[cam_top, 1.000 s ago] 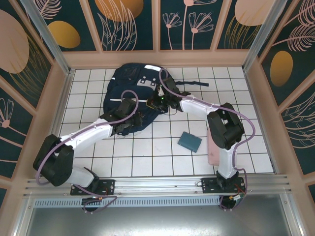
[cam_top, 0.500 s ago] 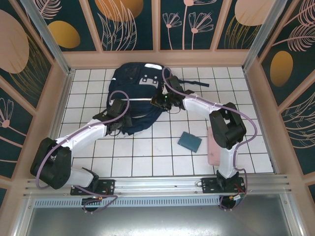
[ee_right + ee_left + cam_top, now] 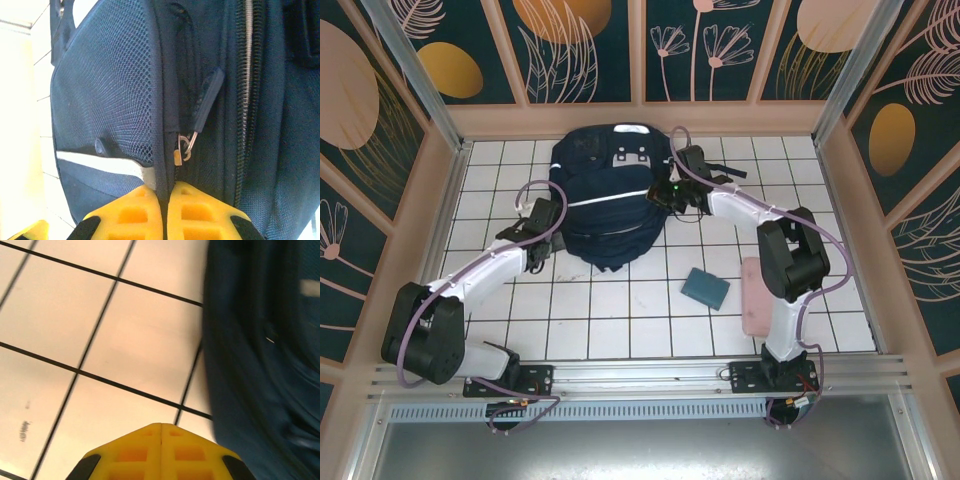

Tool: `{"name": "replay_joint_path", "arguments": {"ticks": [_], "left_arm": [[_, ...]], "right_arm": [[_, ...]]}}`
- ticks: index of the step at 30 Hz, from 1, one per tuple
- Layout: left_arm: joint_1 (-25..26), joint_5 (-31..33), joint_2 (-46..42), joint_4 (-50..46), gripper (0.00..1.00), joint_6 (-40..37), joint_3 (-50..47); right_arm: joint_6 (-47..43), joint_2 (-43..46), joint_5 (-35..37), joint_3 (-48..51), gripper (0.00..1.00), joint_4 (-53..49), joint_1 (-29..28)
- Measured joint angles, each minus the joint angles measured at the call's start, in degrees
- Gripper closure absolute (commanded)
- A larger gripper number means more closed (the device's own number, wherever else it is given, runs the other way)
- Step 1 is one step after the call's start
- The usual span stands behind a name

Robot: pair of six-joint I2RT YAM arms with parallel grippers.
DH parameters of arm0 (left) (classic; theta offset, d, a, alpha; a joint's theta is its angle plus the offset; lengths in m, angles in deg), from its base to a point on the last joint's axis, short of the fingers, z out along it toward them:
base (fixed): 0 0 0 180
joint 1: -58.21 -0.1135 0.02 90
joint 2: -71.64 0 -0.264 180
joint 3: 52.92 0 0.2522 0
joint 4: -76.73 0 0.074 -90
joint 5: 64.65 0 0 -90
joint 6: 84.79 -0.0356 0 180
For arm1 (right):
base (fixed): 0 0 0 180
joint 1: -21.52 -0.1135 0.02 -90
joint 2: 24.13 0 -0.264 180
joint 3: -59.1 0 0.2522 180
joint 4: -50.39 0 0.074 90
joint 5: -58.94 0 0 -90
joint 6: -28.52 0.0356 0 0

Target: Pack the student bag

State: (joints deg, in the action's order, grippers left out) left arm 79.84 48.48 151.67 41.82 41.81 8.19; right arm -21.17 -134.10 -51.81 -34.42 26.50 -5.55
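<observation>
- The student bag point(image 3: 605, 200) sits bunched up at the far middle of the white tiled table point(image 3: 620, 310), with its white-grey patches toward the far wall.
- The left gripper point(image 3: 161, 426) is just beside the bag's left side, over bare tiles. Its yellow fingers are pressed together with nothing between them.
- The right gripper point(image 3: 164, 192) is at the bag's right side, jaws closed on a narrow fold of navy fabric beside a mesh pocket point(image 3: 110, 85). A zip pull point(image 3: 207, 95) hangs just above the fingers.
- A teal case point(image 3: 705, 288) and a pink pouch point(image 3: 754, 297) lie on the near right, well apart from the bag.
</observation>
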Motion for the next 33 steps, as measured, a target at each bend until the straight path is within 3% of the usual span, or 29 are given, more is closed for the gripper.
{"name": "replay_joint_path", "arguments": {"ticks": [3,7,11,18,22,26,33], "left_arm": [[-1.4,-0.8,0.9,1.0,1.0,-0.9,0.0],[-1.8,-10.6,1.0,4.1,0.76,-4.1,0.0],[-1.6,-21.0,0.7,6.8,0.63,-6.5,0.0],[-1.2,-25.9,1.7,7.6,0.53,-10.4,1.6],[-0.7,-26.1,4.4,7.7,0.48,-11.5,4.7],[-0.6,-25.4,4.8,8.8,0.41,-10.6,6.1],[-0.6,-22.5,3.2,9.9,0.34,-7.3,5.2]], "right_arm": [[-1.0,0.0,-0.3,0.0,0.96,-0.3,0.7],[-1.4,0.0,-2.0,0.0,0.96,-0.2,0.8],[-1.5,0.0,-3.3,-0.1,0.96,-0.2,0.9],[-1.4,0.0,-5.6,-0.9,0.96,-0.2,1.4],[-0.5,0.0,-6.1,-0.9,0.69,-0.2,1.6],[3.8,2.1,-5.0,2.0,0.53,1.5,1.6],[15.1,9.2,-3.6,10.2,0.52,4.8,-0.5]]}}
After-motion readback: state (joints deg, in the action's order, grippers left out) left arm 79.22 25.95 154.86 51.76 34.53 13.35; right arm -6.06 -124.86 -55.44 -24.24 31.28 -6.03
